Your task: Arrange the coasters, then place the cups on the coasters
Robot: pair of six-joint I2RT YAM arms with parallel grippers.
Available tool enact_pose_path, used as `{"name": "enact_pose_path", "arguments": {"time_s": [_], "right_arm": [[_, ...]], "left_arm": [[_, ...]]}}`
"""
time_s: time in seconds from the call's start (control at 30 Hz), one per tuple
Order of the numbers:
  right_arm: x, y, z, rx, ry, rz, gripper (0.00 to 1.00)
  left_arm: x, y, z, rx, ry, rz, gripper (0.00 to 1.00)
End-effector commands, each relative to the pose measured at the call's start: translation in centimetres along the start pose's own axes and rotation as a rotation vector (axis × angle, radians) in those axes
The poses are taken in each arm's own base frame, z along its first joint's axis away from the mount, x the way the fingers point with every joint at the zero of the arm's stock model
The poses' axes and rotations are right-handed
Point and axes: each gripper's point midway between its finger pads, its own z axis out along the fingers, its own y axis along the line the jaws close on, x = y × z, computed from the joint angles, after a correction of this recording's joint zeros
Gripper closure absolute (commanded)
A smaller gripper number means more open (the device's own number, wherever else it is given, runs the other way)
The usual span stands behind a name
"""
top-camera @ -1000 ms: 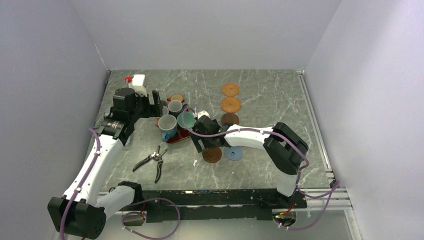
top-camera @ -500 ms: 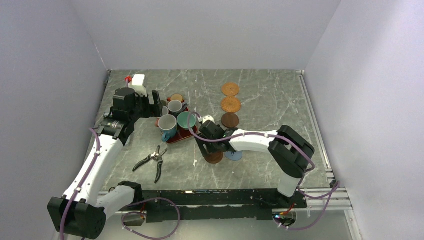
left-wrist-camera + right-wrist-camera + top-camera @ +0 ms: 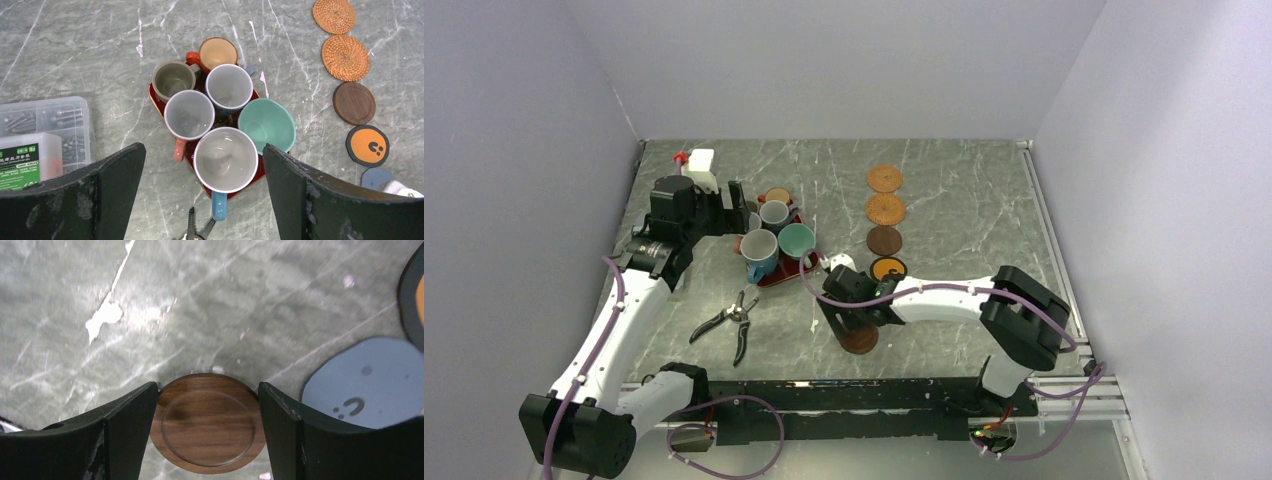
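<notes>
My right tool, arm stretched low to the left, clamps the near dark brown coaster by its rim; my left tool hangs wide open over the cups.

Left of centre on the tabletop, six upright, empty cups crowd together: orange-brown cup farthest, olive cup, grey-white cup, pink-handled white cup, teal cup, and blue cup nearest. To their right, coasters lie flat in a line running nearward: woven orange coaster, second woven orange coaster, dark brown coaster, black orange-faced coaster, blue coaster. The second dark brown coaster lies nearest, its edges touching both fingers of the right end effector.
</notes>
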Motion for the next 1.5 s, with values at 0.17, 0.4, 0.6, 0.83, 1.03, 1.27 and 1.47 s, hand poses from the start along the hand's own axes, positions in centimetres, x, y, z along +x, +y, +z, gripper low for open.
{"name": "enact_pose_path", "arguments": {"time_s": [0.17, 0.4, 0.6, 0.83, 1.03, 1.27, 1.47], "right_arm": [[3.5, -0.4, -3.3, -0.007, 0.064, 0.060, 0.22], [-2.4, -1.1, -6.7, -0.022, -0.100, 0.103, 0.08], [-6.6, -6.1, -8.5, -0.003, -0.210, 0.194, 0.04], [-10.1, -15.7, -9.8, 0.099, -0.367, 0.360, 0.02], [-10.2, -21.9, -10.5, 0.159, -0.427, 0.519, 0.02], [-10.8, -23.2, -11.6, 0.129, -0.501, 0.558, 0.02], [-10.9, -22.8, -11.3, 0.084, -0.514, 0.570, 0.02]], "left_arm": [[-1.0, -2.1, -0.3, 0.060, -0.039, 0.027, 0.06], [1.1, -5.4, -1.0, 0.153, 0.028, 0.003, 0.10], [3.2, -9.9, -2.4, 0.281, 0.068, 0.037, 0.13], [8.2, -17.4, -4.0, 0.501, 0.147, 0.149, 0.20], [15.9, -23.1, -6.3, 0.704, 0.309, 0.281, 0.24], [23.9, -25.0, -8.2, 0.801, 0.409, 0.436, 0.18], [27.3, -25.9, -8.2, 0.819, 0.418, 0.516, 0.18]]}}
